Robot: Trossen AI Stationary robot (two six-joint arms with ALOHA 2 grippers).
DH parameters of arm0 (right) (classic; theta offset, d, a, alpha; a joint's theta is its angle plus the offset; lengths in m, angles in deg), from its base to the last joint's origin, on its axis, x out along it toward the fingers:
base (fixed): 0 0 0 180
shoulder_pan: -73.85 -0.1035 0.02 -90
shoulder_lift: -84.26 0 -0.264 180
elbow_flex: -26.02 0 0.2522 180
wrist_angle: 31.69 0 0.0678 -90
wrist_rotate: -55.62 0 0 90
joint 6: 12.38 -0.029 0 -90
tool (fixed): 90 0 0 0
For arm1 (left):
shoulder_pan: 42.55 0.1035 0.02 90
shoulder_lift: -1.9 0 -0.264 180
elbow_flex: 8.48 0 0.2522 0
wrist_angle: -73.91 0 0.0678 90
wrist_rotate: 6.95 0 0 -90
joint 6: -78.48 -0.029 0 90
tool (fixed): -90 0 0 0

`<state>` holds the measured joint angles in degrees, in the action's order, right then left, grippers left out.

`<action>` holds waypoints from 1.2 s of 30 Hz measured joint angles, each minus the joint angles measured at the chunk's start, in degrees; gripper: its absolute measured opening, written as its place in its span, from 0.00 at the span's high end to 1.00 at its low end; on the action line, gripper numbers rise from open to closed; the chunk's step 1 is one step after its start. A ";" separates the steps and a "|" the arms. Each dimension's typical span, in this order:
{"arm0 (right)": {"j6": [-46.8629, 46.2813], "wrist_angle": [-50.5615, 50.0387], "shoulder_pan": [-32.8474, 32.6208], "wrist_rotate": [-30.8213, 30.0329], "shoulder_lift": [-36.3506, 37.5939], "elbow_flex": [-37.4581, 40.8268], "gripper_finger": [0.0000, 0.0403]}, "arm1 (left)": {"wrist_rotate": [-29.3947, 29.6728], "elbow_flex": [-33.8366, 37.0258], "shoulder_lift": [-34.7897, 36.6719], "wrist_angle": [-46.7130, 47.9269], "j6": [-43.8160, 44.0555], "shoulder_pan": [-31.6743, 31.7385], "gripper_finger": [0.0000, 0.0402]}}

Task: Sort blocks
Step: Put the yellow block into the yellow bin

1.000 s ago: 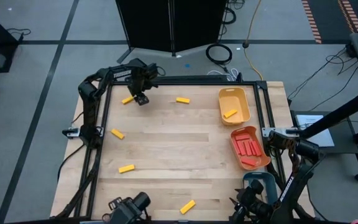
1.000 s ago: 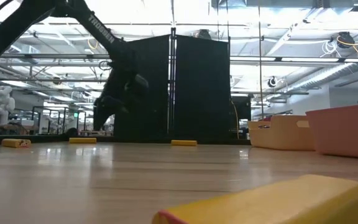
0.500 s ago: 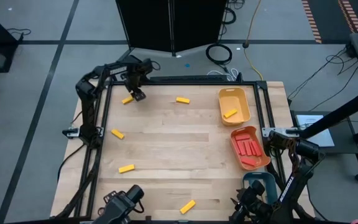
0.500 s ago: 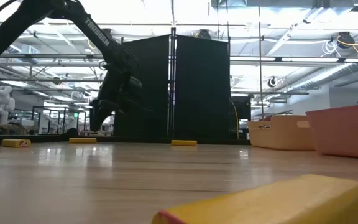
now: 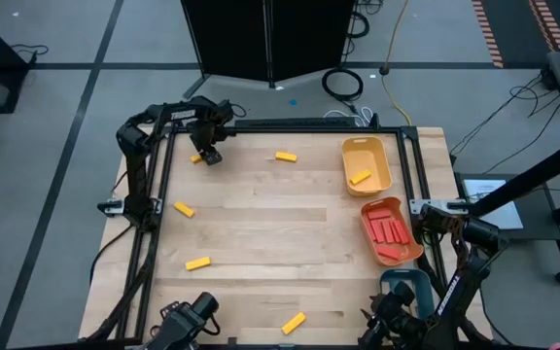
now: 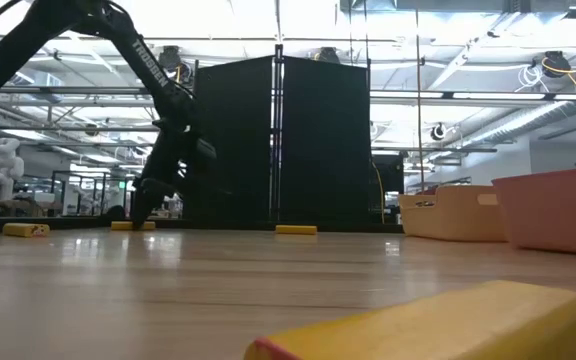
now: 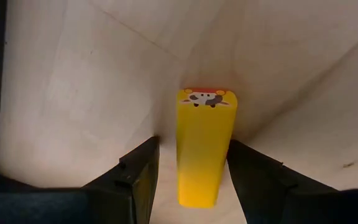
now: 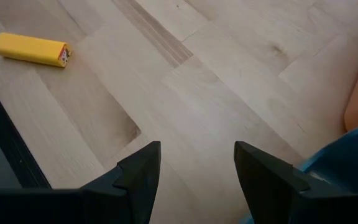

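1. While red looks finished, yellow is only started: the orange tray (image 5: pixel 393 232) at the table's (image 5: pixel 290 253) right edge holds a handful of red blocks (image 5: pixel 388 229), and no red block lies loose on the wood.
2. Yellow tray (image 5: pixel 366 164), just behind the orange one, holds a single yellow block (image 5: pixel 360 177).
3. Five yellow blocks are still loose: one at the back left corner (image 5: pixel 196 157), one at back centre (image 5: pixel 286 156), one by the left rail (image 5: pixel 183 208), one front left of centre (image 5: pixel 197 262), one near the front edge (image 5: pixel 293 323).
4. Teal tray (image 5: pixel 408 286) at front right is mostly hidden by the right arm; contents can't be told. No plain wood blocks in sight.
5. Left gripper (image 5: pixel 209 154) is down over the back left block; the wrist view shows its fingers (image 7: pixel 138 174) spread either side of that block (image 7: pixel 204 149), not yet pinching it.
6. Right gripper (image 8: pixel 194 171) waits at the front right corner, jaws apart and empty.
7. Judgement: roughly half done; next is likely closing on the corner block and carrying it to the yellow tray.
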<state>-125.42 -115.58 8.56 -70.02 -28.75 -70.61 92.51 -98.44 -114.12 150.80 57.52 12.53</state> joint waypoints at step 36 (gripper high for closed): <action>-17.43 4.93 6.28 2.56 -2.29 0.07 0.51 | -49.99 -0.88 3.51 -61.80 10.27 -30.93 0.81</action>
<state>-142.85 -110.65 14.84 -67.46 -31.04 -70.54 42.52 -99.32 -110.61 88.99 67.78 -18.39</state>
